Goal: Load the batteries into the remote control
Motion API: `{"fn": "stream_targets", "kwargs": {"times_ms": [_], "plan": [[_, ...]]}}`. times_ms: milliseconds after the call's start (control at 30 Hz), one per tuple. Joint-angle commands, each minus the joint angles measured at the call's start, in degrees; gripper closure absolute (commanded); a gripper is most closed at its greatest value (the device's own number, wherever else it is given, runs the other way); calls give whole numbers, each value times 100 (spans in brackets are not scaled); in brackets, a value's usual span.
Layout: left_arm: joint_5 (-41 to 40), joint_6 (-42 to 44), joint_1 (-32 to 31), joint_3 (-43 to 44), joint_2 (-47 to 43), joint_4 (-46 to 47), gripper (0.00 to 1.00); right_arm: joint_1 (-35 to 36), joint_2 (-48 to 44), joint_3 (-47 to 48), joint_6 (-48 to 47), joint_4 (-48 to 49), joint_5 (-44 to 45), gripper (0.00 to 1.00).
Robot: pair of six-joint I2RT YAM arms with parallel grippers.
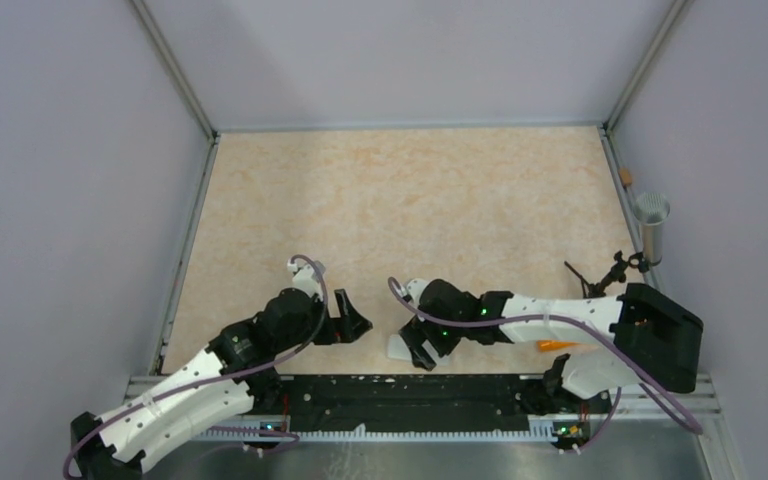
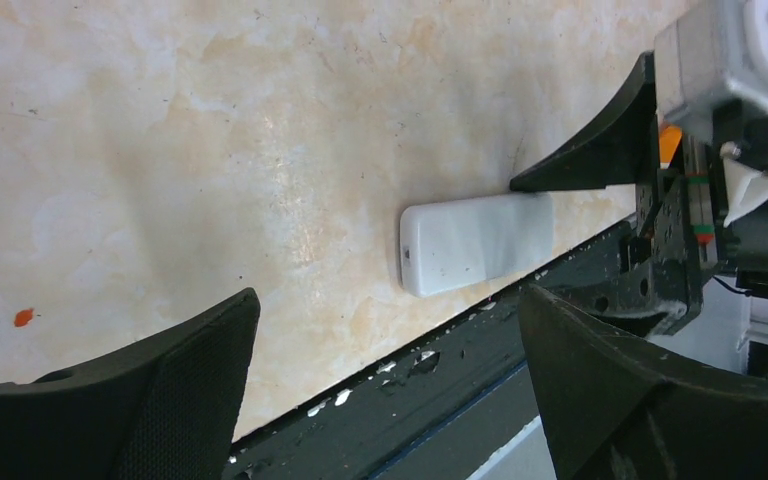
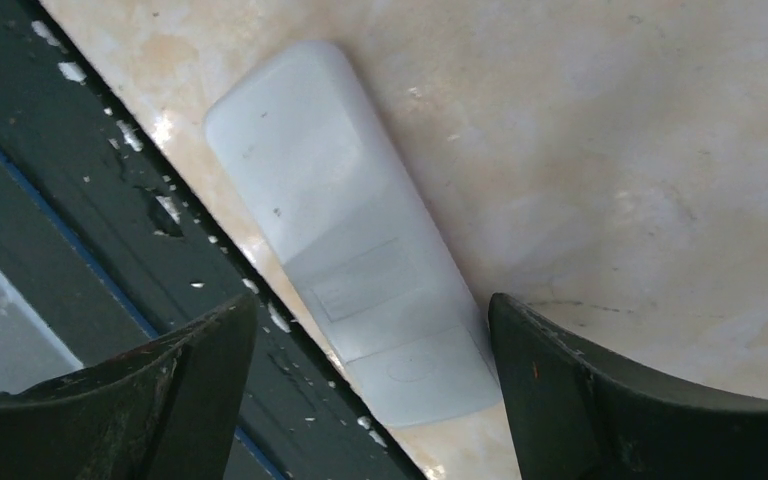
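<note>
right claw (image 3: 370, 320) spread, remote control (image 3: 330, 200) white, plain back up

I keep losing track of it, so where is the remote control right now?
In the right wrist view, the remote control lies back-up on the table at its near edge, beside the black rail, under the open right pincer.

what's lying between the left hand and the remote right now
Nothing but bare tabletop. The left wrist view shows that stretch clear between the open left hand and the remote control.
</note>
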Motion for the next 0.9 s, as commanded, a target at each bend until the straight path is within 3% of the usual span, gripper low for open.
{"fn": "stream_targets", "kwargs": {"times_ms": [0,567,667,867], "plan": [[-146,-96,-3,12,-143,2,1,434,-137,-208,303,54,-36,16],[-66,-93,-3,-39,-166,198,1,1545,554,251,1313,-711,1999,21],[-61,-98,-3,-75,-169,218,1,1678,810,395,1309,-812,2116,25],[-65,-124,-4,-113,-177,236,1,1754,1107,512,1312,-1008,2224,43]]}}
